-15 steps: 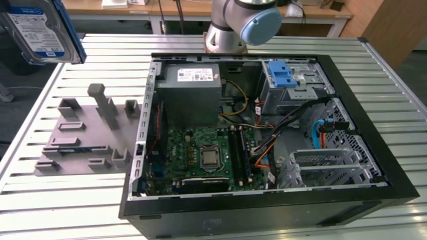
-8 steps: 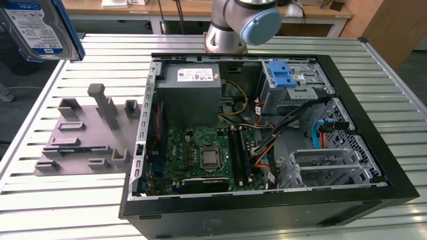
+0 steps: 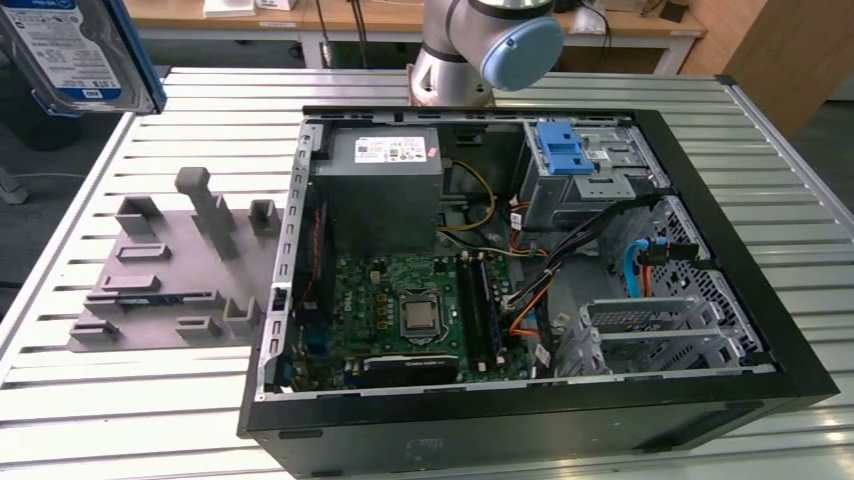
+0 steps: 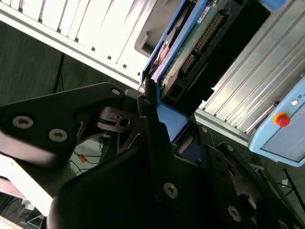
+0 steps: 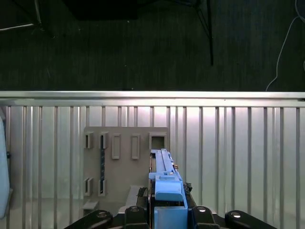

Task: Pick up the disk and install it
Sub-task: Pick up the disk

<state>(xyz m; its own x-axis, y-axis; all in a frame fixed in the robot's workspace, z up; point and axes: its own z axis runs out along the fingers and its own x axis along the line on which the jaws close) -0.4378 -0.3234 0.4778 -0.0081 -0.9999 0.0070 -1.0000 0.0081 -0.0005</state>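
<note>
The black end effector (image 5: 164,202) is clamping the disk, a flat silver hard drive with a white-and-blue label framed by a blue plastic bracket (image 3: 78,50), with its fingers pressing on the two sides of the bracket. In the second wrist view the drive's connector edge (image 4: 193,50) is sticking out past the fingers.

In the exterior view the disk is hanging in the air at the exterior view's far left, tilted, and touching neither the slatted aluminium bench (image 3: 107,410) nor the grey moulded holder with upright posts and slots (image 3: 174,270) that is lying on it. The first wrist view is looking down past the bracket onto that holder, which is sitting just beside and below the held drive.

The pick-up half of the task is looking done, since the disk is gripped and raised clear of the holder. The install half is not yet done. The open black computer case (image 3: 534,400), lying on its side, is well apart from the disk, toward the exterior view's right. Inside it, the grey metal drive cage (image 3: 607,180) at the case's near right is probably where the disk is going.
</note>
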